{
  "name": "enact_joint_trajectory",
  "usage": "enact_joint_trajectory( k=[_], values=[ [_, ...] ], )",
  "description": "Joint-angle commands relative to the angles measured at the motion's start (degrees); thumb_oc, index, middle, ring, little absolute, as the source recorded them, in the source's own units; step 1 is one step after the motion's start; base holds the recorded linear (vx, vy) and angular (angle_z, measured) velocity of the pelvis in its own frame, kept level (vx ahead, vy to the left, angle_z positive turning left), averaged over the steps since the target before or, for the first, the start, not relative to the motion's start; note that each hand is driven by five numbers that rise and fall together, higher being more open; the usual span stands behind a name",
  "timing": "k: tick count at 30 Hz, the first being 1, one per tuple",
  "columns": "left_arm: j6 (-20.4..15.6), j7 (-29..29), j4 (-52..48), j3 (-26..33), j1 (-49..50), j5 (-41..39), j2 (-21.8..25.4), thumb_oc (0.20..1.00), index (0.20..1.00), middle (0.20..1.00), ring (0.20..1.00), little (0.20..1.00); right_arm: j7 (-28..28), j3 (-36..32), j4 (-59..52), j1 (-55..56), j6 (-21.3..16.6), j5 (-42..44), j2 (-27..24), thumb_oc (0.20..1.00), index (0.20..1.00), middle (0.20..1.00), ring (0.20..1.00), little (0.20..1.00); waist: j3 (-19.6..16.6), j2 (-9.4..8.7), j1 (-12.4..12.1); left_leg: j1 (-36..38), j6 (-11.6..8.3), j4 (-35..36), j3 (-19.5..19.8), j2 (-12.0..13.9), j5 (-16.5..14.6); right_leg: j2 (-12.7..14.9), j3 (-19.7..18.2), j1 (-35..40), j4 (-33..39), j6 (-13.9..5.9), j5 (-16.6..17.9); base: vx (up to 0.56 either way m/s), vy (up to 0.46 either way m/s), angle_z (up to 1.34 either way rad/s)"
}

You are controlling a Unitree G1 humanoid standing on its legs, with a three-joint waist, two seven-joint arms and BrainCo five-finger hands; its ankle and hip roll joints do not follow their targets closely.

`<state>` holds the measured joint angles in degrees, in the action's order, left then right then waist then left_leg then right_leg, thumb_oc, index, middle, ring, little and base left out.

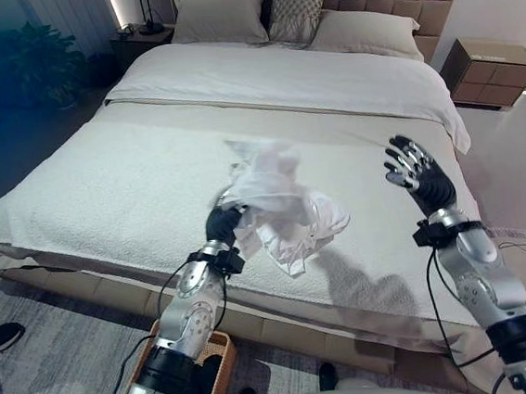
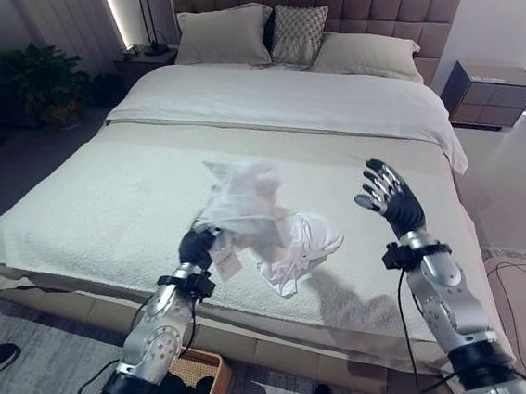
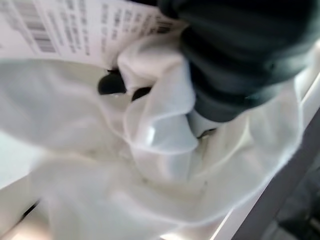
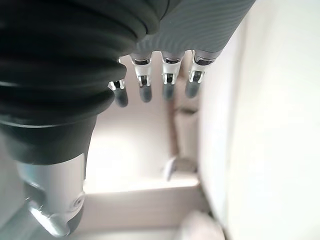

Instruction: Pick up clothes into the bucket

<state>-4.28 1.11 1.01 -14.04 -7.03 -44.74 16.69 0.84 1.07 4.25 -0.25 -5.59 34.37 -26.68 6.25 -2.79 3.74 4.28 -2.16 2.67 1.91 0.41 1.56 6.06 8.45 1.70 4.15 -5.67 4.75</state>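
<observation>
One white garment (image 1: 278, 205) is up off the bed (image 1: 104, 189) near its front edge, bunched in your left hand (image 1: 221, 225), whose fingers are clenched into the cloth while a second white garment lies below on the cover. Before you swing toward the wicker basket (image 1: 215, 358) on the floor below that edge, lift until the held garment clears the mattress. Your right hand (image 1: 416, 171) hovers over the bed's right side, fingers spread and empty; use it to gather the hanging part.

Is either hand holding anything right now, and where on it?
The left hand grips the white garment by a bunched fold at its near left edge. The right hand is open and empty.
</observation>
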Motion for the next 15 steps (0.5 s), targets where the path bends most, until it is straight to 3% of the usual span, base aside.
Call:
enact_joint_trajectory(
  k=[1, 5, 8, 15],
  values=[
    [-6.6, 0.1, -8.7, 6.0, -0.3, 2.7, 0.4, 0.2, 0.2, 0.2, 0.2, 0.2, -1.2, -3.1, 1.8, 0.2, -1.8, -8.6, 1.4, 1.0, 1.0, 1.0, 1.0, 1.0, 0.0, -2.14, -0.6, -4.2, 0.16, -7.0, 0.2, -1.4, -6.0, 3.5, -0.2, -1.5, -9.1, -2.72, -6.1, -0.03, 0.011, 0.0],
    [-8.2, 1.2, -12.2, 11.2, 3.0, 3.0, -0.3, 0.2, 0.2, 0.2, 0.2, 0.2, -2.6, -2.5, 9.4, 2.7, -0.1, -18.0, 3.4, 1.0, 1.0, 1.0, 1.0, 1.0, 1.5, -2.13, -0.8, -6.0, 0.19, -8.0, 0.6, -1.5, -5.9, 3.5, -0.3, -3.2, -10.1, -2.64, -6.3, -0.06, 0.005, 0.02],
    [-10.6, 2.8, -16.5, 17.0, 6.7, 4.5, 0.8, 0.2, 0.2, 0.2, 0.2, 0.2, -5.6, -1.8, 21.0, 2.3, 1.0, -24.6, 4.8, 1.0, 1.0, 1.0, 1.0, 1.0, 4.2, -1.99, -1.9, -8.6, 0.2, -9.5, 1.5, -1.9, -5.7, 3.7, 0.2, -5.4, -11.5, -2.51, -6.1, -0.1, 0.003, 0.02],
    [-12.9, 4.4, -19.3, 25.5, 13.9, 5.8, 2.9, 0.2, 0.2, 0.2, 0.2, 0.2, -8.8, -1.9, 33.9, 0.8, 1.7, -29.5, 5.6, 1.0, 1.0, 1.0, 1.0, 1.0, 7.6, -1.21, -3.9, -12.3, 0.08, -11.4, 3.3, -2.4, -5.0, 4.4, 1.8, -8.3, -13.3, -2.36, -5.9, -0.08, 0.005, 0.1]
  ],
)
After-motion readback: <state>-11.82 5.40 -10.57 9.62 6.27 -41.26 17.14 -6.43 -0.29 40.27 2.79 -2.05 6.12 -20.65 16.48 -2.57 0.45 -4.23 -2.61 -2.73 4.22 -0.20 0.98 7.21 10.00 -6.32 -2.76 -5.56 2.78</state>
